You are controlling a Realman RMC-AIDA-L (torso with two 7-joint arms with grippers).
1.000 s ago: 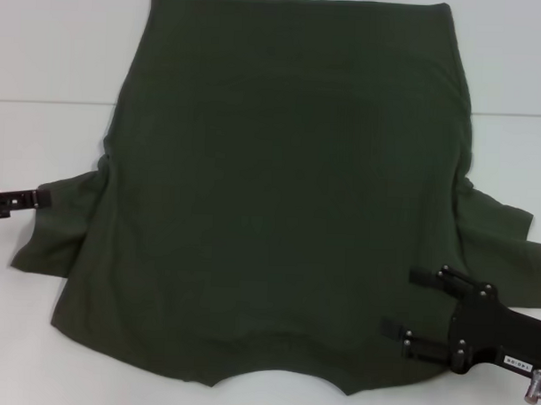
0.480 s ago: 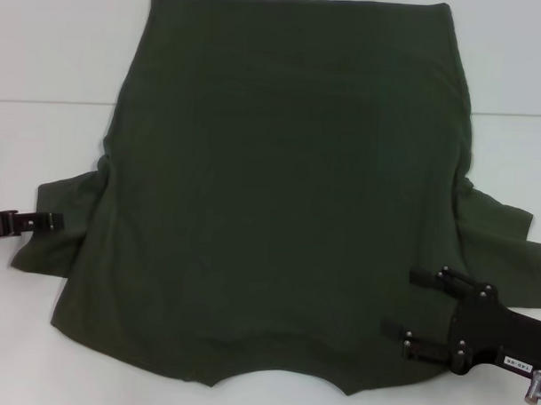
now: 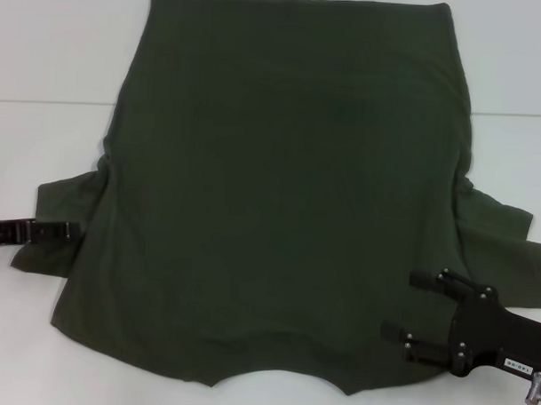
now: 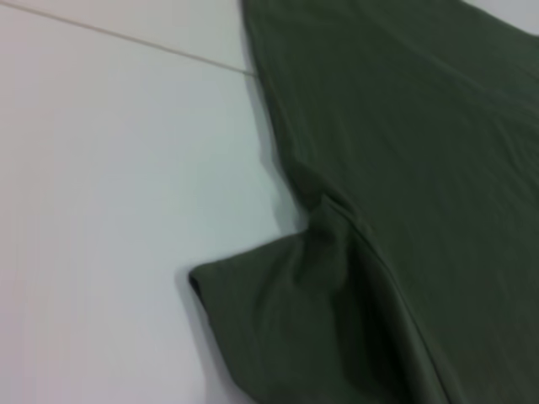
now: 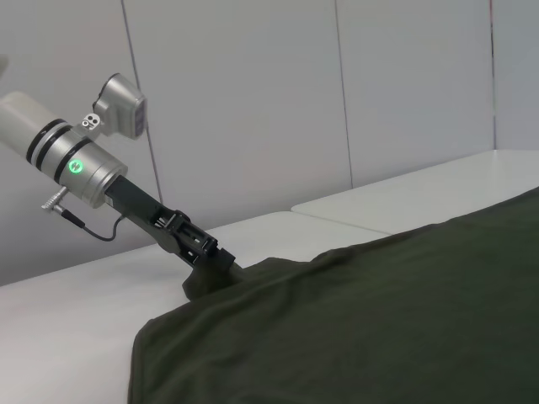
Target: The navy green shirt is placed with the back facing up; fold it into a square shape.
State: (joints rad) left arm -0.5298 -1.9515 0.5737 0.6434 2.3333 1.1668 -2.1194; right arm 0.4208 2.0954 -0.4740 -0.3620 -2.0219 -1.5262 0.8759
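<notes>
A dark olive-green shirt (image 3: 284, 203) lies flat, plain side up, short sleeves spread left and right, neckline at the near edge.

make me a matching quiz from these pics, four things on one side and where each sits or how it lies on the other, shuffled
Things
1. left pincer
2. right pincer
3. navy green shirt
4. white table

Places or states
A. spread flat, plain side up, neck opening at the near edge
B. over the shirt's near corner on the robot's right, fingers apart
C. at the sleeve on the robot's left
D. bare surface around the cloth

Pairs: 1-C, 2-B, 3-A, 4-D
</notes>
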